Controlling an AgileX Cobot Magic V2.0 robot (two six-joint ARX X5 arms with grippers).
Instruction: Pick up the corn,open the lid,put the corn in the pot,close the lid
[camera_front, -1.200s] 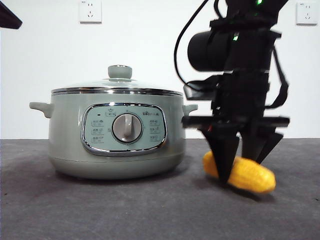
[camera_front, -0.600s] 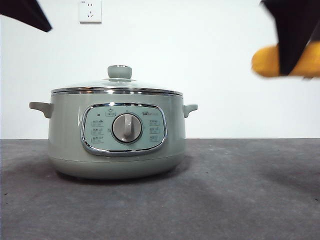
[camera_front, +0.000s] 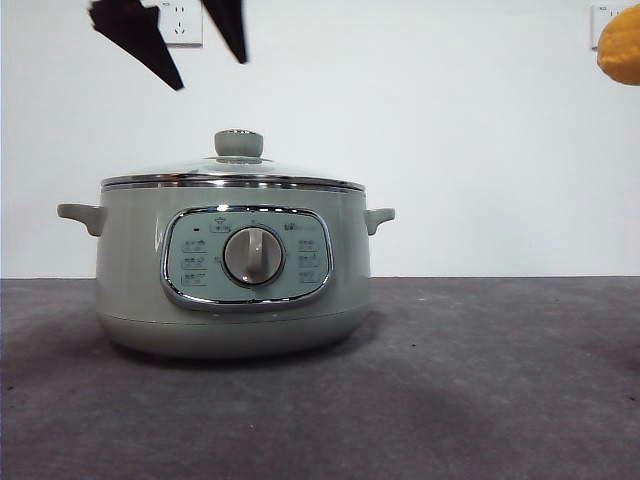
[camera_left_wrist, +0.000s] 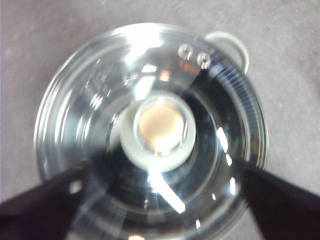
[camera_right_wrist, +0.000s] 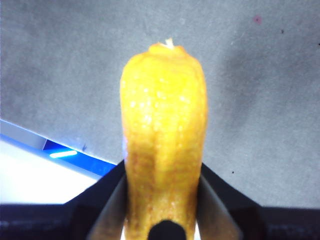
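Observation:
The pale green pot (camera_front: 232, 270) stands on the dark table left of centre, its glass lid (camera_front: 235, 172) on it with the green knob (camera_front: 239, 143) on top. My left gripper (camera_front: 190, 45) hangs open above the lid, a little left of the knob, not touching it. The left wrist view looks straight down on the lid (camera_left_wrist: 90, 100) and knob (camera_left_wrist: 159, 131), with the jaws spread wide on either side. My right gripper is shut on the yellow corn (camera_right_wrist: 162, 145), held high at the right edge of the front view (camera_front: 622, 45).
The grey tabletop (camera_front: 480, 380) stretches to the right of the pot. A white wall with sockets (camera_front: 180, 22) stands behind. A pot side handle (camera_left_wrist: 230, 42) shows in the left wrist view.
The right gripper has lifted the corn from the table up to the top right edge. The left gripper has come in from the top left corner to above the lid.

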